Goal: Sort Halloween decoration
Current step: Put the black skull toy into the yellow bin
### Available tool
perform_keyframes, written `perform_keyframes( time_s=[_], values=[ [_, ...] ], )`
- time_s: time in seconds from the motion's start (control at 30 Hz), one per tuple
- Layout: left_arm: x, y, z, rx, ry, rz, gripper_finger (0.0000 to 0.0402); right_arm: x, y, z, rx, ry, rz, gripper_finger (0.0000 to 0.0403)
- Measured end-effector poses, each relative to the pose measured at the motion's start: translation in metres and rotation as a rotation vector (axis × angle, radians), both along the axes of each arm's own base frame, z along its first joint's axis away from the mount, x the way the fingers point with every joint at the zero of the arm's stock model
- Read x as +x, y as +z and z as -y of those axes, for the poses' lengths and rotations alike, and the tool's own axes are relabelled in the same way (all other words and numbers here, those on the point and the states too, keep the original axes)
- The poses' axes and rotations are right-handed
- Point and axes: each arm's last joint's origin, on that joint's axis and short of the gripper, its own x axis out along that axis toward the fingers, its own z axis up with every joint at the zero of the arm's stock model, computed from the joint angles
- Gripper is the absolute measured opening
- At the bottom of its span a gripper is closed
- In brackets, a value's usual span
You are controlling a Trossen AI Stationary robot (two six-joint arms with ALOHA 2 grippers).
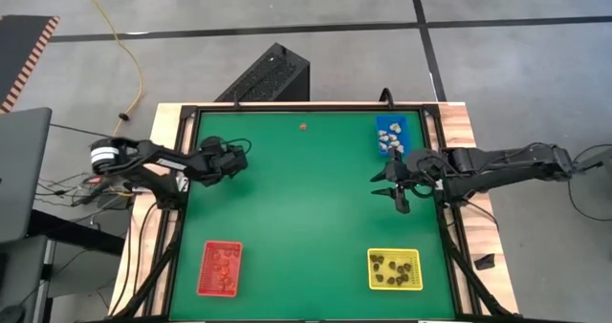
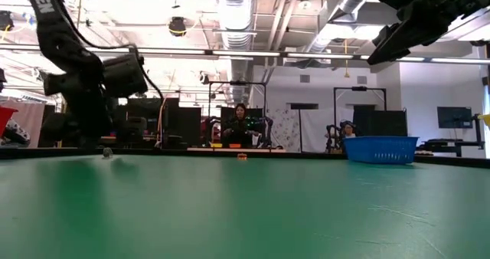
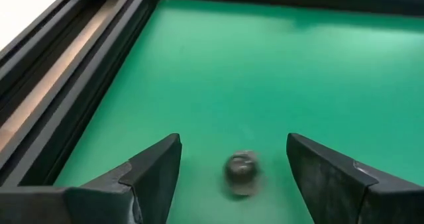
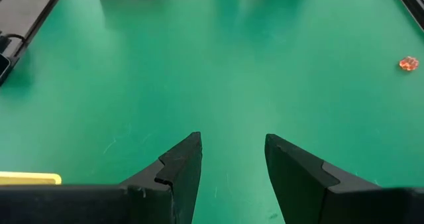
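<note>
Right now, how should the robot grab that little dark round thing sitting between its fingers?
Pinch the dark trinket across its middle, coming straight down. It is a small rounded lump alone on the green mat, and the open left gripper already straddles it, one finger each side.

Three trays: one red [image 1: 220, 268], one yellow [image 1: 394, 269], one blue [image 1: 390, 136]. Two loose trinkets: an orange one [image 1: 303, 127] and a dark one [image 3: 240, 171]. The trinkets heaped in the trays are too many to count surely.

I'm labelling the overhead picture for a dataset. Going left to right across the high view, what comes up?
Left gripper → red tray → lone orange trinket → right gripper → blue tray.
</note>
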Motion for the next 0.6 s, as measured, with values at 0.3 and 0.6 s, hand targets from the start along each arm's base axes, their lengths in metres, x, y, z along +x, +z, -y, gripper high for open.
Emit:
perform_keyframes(
  time_s=[0.3,0.6],
  values=[
    [0.005,-0.026,-0.011,0.022,0.057,-0.037,0.0264,0.000,0.000,0.000,0.000,-0.001,0.000,0.0196],
    [0.004,-0.040,-0.005,0.028,0.088,-0.035,0.0144,0.000,0.000,0.000,0.008,-0.005,0.000,0.0196]
  ],
)
